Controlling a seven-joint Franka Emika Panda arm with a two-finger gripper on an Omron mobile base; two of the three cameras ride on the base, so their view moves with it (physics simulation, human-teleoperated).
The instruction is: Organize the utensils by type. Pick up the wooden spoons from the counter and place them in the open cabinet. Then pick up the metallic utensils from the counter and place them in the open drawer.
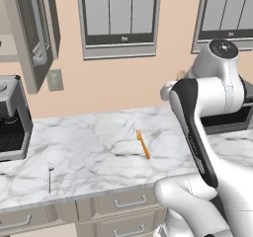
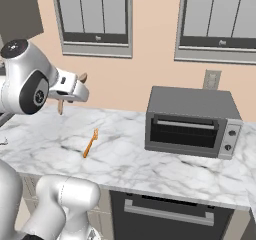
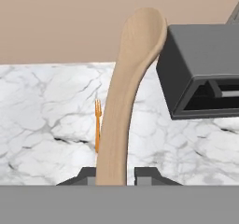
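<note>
Gripping the wooden spoon (image 3: 122, 106) by its handle, the gripper (image 3: 115, 174) has its jaws nearly closed, lifting it above the counter (image 1: 99, 142) (likely for the cabinet (image 1: 32, 33)); the orange fork (image 1: 143, 143) lies below.

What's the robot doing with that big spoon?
The robot's tool is shut on a wooden spoon and holds it up above the counter. An orange fork and a thin silver utensil lie on the marble, apart from each other. The cabinet up on the left has its door open. A toaster oven sits on the counter to the right.
</note>
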